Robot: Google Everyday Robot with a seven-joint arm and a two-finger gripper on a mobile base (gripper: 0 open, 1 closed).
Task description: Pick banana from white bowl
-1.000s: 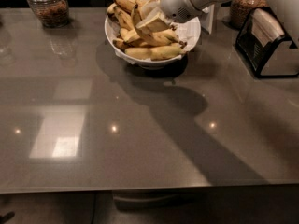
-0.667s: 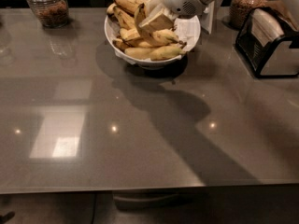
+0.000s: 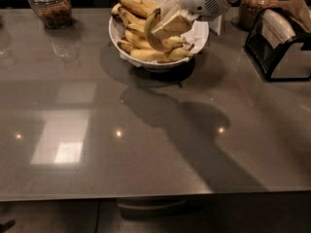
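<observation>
The white bowl (image 3: 113,35) stands at the back middle of the grey table and holds several yellow bananas. My gripper (image 3: 170,24) reaches in from the upper right, over the bowl's right half. Its beige fingers (image 3: 176,22) are shut on the banana (image 3: 150,32), a long curved yellow one with dark ends. The banana hangs at the gripper's left side, raised a little above the other bananas (image 3: 146,55). Part of it is hidden behind the fingers.
A glass jar with brown contents (image 3: 48,6) stands at the back left and another (image 3: 251,6) at the back right. A black holder with white paper (image 3: 282,42) stands at the right edge. The glossy table (image 3: 146,144) stretches to the front.
The gripper has moved slightly up and to the right over the bowl. The curved banana has come up with it, off the pile.
</observation>
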